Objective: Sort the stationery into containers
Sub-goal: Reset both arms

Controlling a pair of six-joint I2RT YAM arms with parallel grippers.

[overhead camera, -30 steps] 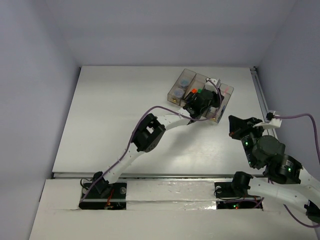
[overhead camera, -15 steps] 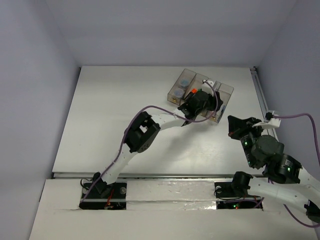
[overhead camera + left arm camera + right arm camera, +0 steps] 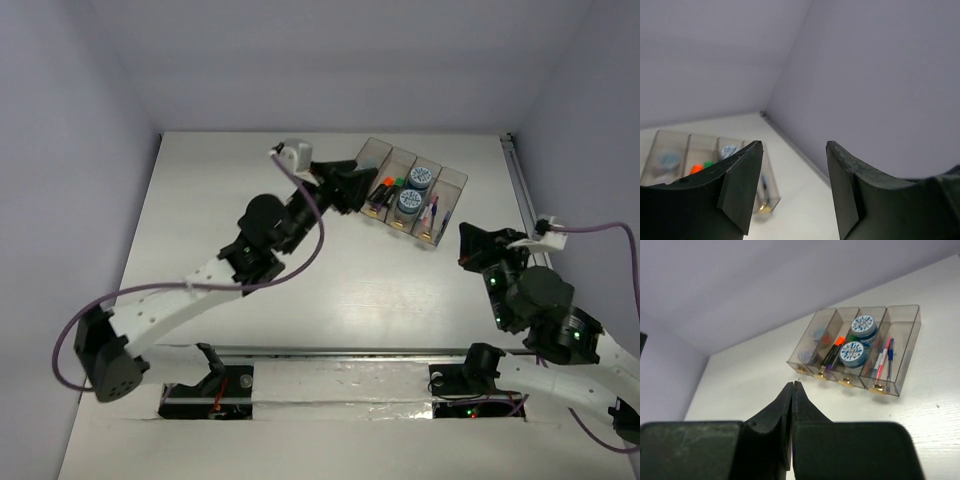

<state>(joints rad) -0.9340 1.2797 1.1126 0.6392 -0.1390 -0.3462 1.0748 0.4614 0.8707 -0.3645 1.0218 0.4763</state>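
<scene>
1. Nearest, over the right side of the counter, the right end effector has its two fingers pressed flat together with nothing between them. It hangs above bare surface, well apart from the containers and pointing towards them
2. Farther out, the left end effector is raised off the counter by the left end of the containers. Its fingers are spread wide and it holds nothing
3. The containers, four smoky see-through bins joined in a row, sit on the far right part of the counter, skewed to its edges
4. All the stationery in view lies inside them. In the right wrist view, left to right:
   - first bin: pale-blue round items, too dim through the wall to tell more
   - second bin: short markers, one orange-capped
   - third bin: two blue-white patterned rolls, lying flat, one behind the other
   - fourth bin: thin pens, red and blue, lying lengthwise
</scene>
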